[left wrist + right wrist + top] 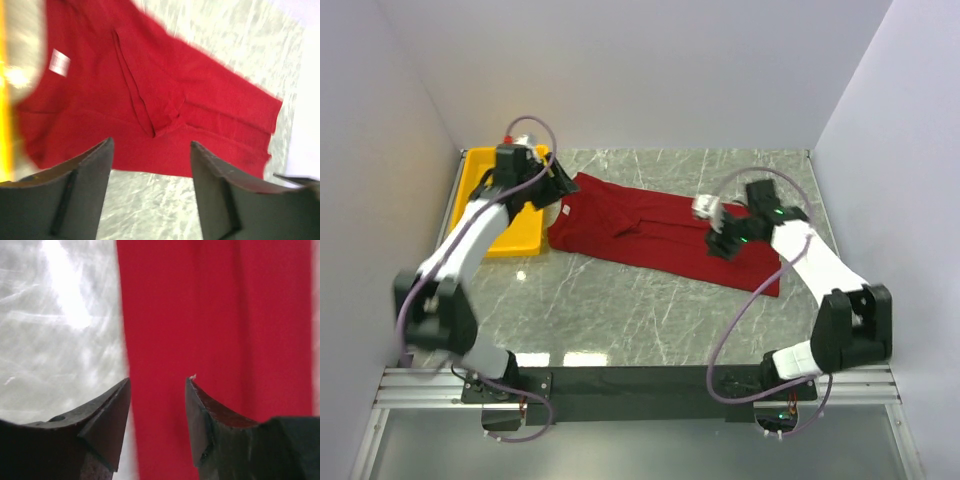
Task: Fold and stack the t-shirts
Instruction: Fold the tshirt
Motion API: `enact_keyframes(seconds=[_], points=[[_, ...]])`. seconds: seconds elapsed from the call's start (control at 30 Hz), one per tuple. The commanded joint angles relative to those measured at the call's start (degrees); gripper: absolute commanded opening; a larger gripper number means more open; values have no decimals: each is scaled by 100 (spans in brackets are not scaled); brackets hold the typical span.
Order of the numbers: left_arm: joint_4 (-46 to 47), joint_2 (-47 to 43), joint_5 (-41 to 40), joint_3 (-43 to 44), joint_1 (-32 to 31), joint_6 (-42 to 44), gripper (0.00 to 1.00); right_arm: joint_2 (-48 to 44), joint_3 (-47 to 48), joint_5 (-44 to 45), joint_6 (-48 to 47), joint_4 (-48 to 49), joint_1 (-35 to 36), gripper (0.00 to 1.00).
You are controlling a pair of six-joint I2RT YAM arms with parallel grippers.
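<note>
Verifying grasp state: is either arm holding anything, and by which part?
Nothing held. Left gripper and right gripper: jaws open and empty over the dark red t-shirt.

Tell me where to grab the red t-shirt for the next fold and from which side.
I would grip the t-shirt at the near corner of its right end, beside the right gripper, coming straight down. It lies flat in a long strip on the table, so only an edge gives the jaws cloth to pinch.

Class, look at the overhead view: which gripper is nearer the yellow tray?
Left. The left gripper hangs at the yellow tray's right edge, beside the t-shirt's collar end. The right gripper is over the t-shirt's opposite end, well away from the tray.
</note>
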Motion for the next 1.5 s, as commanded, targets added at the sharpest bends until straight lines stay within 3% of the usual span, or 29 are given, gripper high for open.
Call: enact_keyframes(seconds=[0.0, 0.03, 0.13, 0.43, 1.03, 1.3, 1.47], points=[[466, -1422, -1204, -632, 73, 652, 73, 628, 933, 827, -71, 942, 926, 55], [484, -1938, -1423, -834, 100, 634, 83, 786, 1100, 959, -45, 1082, 1145, 56], [300, -2836, -1856, -1529, 266, 512, 93, 1366, 1645, 1381, -185, 1496, 1910, 57], [-535, -4885, -1962, -2734, 452, 72, 93, 2958, 2902, 1962, -457, 1901, 2922, 58], [-1080, -5723, -2155, -3183, 452, -174, 93, 4233, 3650, 2551, -360, 1857, 3424, 47], [-1063, -5740, -2146, -3244, 452, -236, 93, 4593, 4037, 2630, -247, 1725, 3433, 34], [-1107, -5714, -2164, -3174, 452, -227, 93, 4603, 4125, 2735, 61, 1918, 3424, 7]])
